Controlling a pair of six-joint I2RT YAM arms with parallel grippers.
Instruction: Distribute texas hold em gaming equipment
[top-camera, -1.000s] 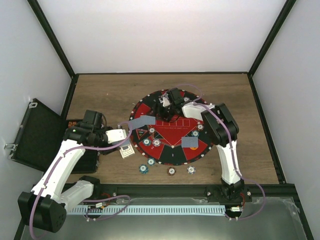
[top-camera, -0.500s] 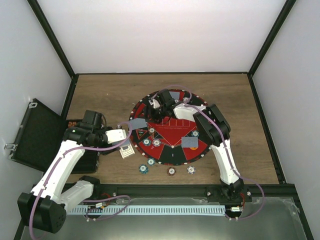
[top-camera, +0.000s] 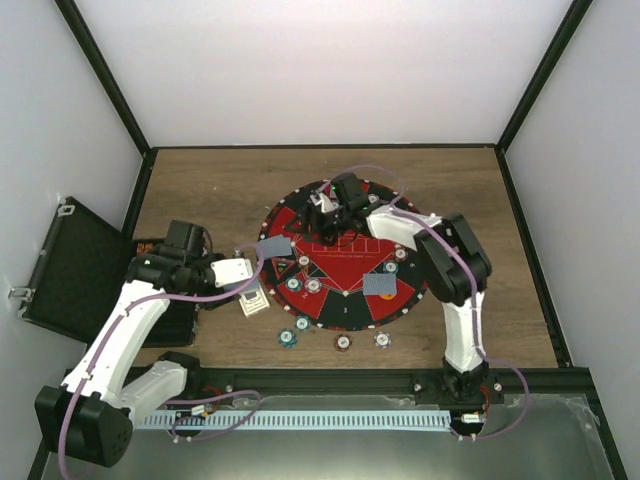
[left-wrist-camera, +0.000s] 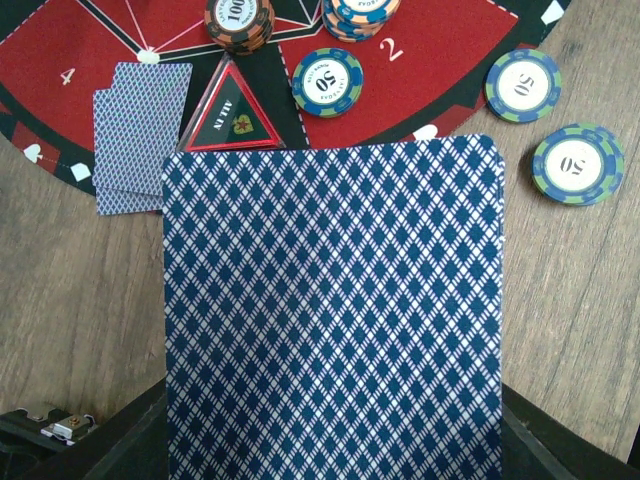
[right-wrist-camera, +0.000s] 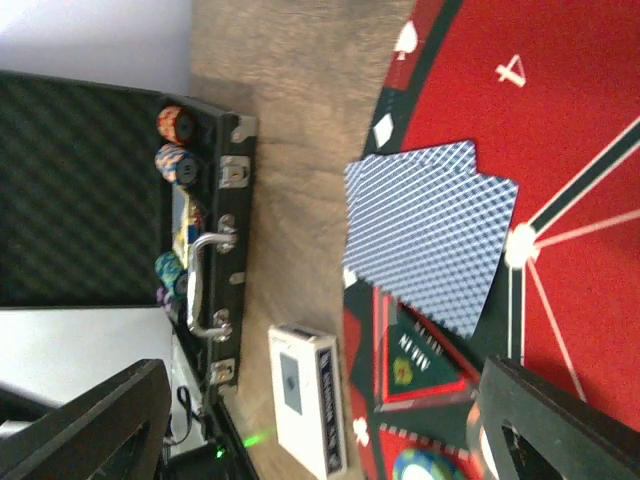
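My left gripper (top-camera: 244, 272) is shut on a deck of blue diamond-backed playing cards (left-wrist-camera: 330, 310) that hides its fingers, held over the wood just off the left rim of the round red and black mat (top-camera: 345, 262). Two face-down cards (left-wrist-camera: 140, 135) lie on the mat's seat 4; they also show in the right wrist view (right-wrist-camera: 430, 230). Another pair of cards (top-camera: 380, 284) lies at the mat's right. Striped poker chips (left-wrist-camera: 327, 80) sit on and beside the mat. My right gripper (top-camera: 330, 208) is open and empty above the mat's far side, pointing left.
The black hinged case (top-camera: 70, 265) lies open at the left edge with chips (right-wrist-camera: 172, 125) inside. A white card box (right-wrist-camera: 305, 410) lies on the wood between case and mat. A triangular all-in marker (left-wrist-camera: 232, 115) sits on the mat. An orange button (top-camera: 388, 296) sits at the mat's right.
My right gripper reached left over the mat's far side and has come back to the right a little. The left arm and its deck have not moved.
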